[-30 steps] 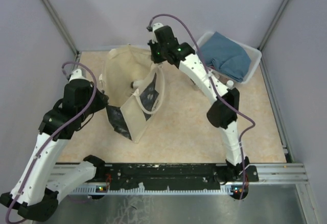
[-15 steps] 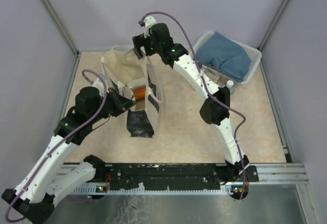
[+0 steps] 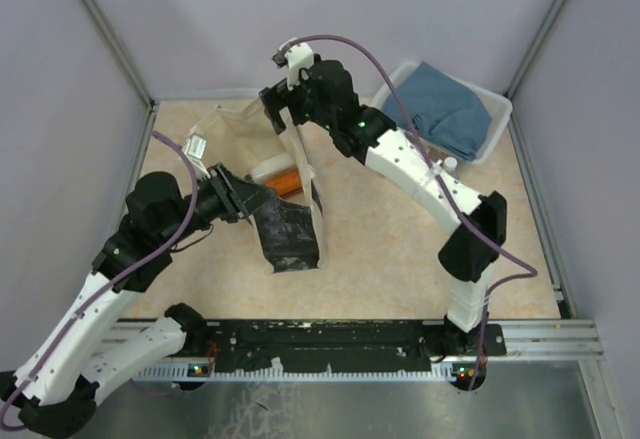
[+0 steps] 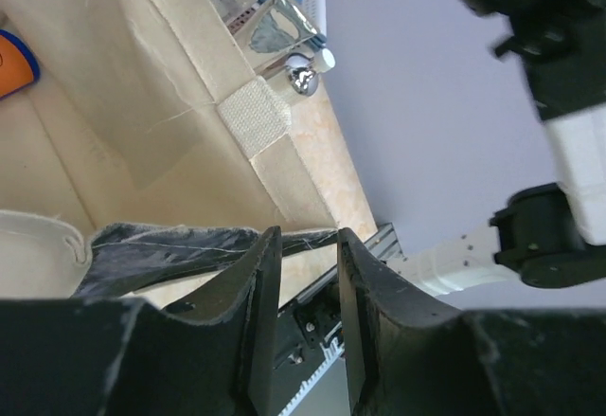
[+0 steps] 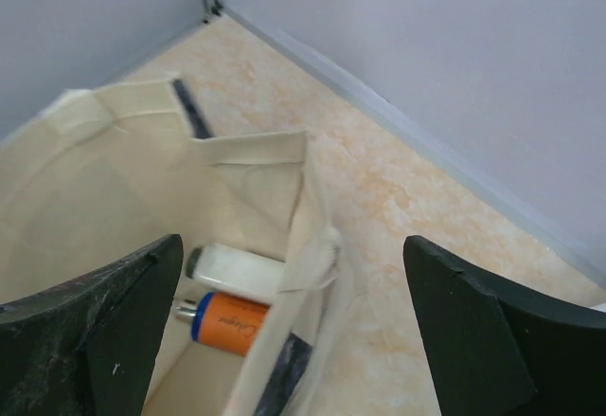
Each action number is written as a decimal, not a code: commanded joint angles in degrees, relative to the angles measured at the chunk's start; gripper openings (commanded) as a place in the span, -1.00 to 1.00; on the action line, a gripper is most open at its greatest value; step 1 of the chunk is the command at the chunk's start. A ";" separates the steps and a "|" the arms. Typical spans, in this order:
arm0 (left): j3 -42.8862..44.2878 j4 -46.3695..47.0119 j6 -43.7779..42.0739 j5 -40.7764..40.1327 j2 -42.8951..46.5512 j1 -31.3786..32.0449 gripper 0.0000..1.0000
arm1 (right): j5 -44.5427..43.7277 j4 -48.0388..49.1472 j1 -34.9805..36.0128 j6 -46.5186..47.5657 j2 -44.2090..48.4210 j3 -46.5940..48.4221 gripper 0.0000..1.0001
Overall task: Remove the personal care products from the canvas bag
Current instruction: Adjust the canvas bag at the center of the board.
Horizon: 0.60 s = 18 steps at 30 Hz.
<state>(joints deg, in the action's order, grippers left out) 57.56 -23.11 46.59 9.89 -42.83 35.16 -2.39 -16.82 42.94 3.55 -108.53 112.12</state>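
Over on the left half of the tabletop (image 3: 380, 259), the canvas bag (image 3: 240, 144) is propped open with its mouth facing up. The dark printed panel (image 3: 288, 239) shows a lot more than it did half a second ago, when the bag stood straighter and narrower. The left end effector (image 3: 238, 197) has pushed in further toward the middle. Its fingers are partly open and opening at the bag's near rim, right where the dark cloth starts.

The right end effector (image 5: 292, 245) hangs over the far rim with its fingers spread wide and nothing in them. It's in about the same spot as before, but that arm's elbow has swung out to the right.

Both products I can make out are lying at the bottom of the bag. The white bottle (image 5: 237, 269) and the blue-and-orange bottle (image 5: 227, 321) sit side by side, and the orange one is easier to spot from above now.

The white plastic basket (image 3: 497, 111) with the blue cloth (image 3: 445, 109) sits in the far right corner, same as earlier.
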 commanded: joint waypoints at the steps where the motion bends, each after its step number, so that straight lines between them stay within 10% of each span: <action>1: 2.95 1.10 -3.82 -3.53 -0.85 1.60 -0.28 | -0.53 3.76 4.81 2.78 9.32 -4.38 0.98; 9: 13.47 -17.86 -4.14 -36.01 -0.65 1.67 -0.20 | 8.41 -2.13 8.82 3.69 15.02 -10.06 0.99; 18: 19.36 -26.22 -5.55 -46.95 -8.21 1.59 0.15 | 10.27 -12.79 16.40 9.14 12.12 -10.47 0.99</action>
<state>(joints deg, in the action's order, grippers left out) 76.86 -44.99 43.07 -30.48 -49.08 36.67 5.30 -26.22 55.92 9.06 -96.18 101.97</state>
